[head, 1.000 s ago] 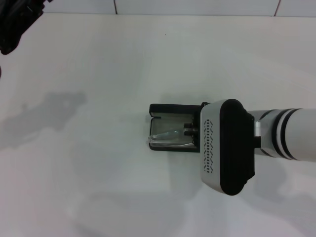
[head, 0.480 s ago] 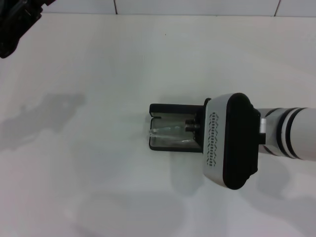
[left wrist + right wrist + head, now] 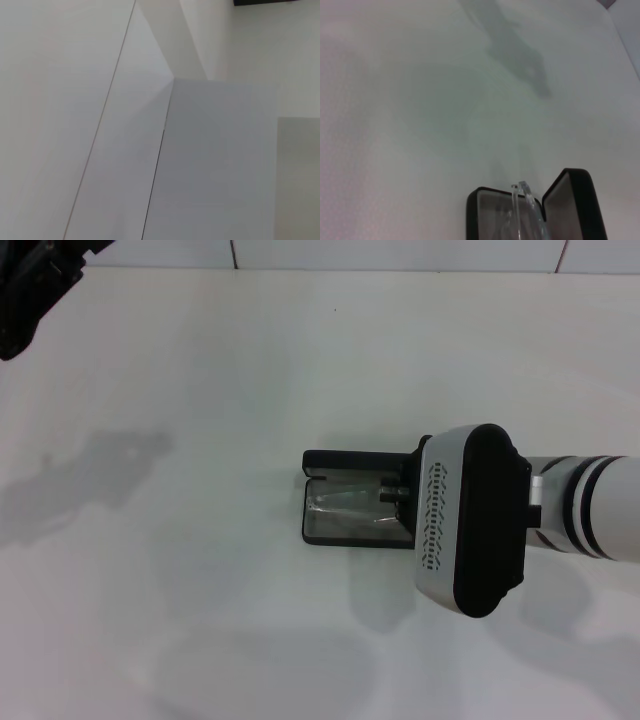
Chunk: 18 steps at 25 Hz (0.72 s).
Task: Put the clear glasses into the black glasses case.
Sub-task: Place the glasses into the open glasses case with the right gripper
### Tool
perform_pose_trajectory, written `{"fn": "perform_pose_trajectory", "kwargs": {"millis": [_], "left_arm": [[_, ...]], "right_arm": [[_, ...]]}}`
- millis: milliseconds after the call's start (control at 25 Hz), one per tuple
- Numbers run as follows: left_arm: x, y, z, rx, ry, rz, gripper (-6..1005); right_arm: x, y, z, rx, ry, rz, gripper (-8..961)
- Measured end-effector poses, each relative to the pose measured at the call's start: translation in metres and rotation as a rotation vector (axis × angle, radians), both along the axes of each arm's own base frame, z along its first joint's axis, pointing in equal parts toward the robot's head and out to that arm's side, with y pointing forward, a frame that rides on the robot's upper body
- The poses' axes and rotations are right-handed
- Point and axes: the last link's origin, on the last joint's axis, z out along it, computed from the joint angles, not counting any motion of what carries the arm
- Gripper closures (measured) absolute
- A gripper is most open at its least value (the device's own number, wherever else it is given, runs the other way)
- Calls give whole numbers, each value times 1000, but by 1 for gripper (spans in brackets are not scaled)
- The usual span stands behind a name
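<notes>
Now that the glasses [image 3: 350,508] are inside the open case [image 3: 322,462], right gripper [image 3: 392,494] still holds them there, jaws closed; left gripper [image 3: 30,285] parked.

Readable text: none in any view.
black glasses case [image 3: 345,502]: lid open, no lettering legible on it.
right arm's housing [image 3: 470,520]: only a dotted vent pattern, no characters.
</notes>
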Motion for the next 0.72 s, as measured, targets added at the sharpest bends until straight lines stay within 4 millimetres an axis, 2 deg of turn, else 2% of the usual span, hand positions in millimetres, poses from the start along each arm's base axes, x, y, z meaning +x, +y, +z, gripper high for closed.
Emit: {"fn": "perform_pose_trajectory", "kwargs": {"millis": [440, 720], "left_arm": [[-1, -1, 1, 3, -6, 5, 862], [-2, -2, 0, 2, -6, 6, 859]], "right_arm": [[1, -1, 0, -7, -4, -8, 851], [-1, -5, -1, -17, 8, -9, 638]]}}
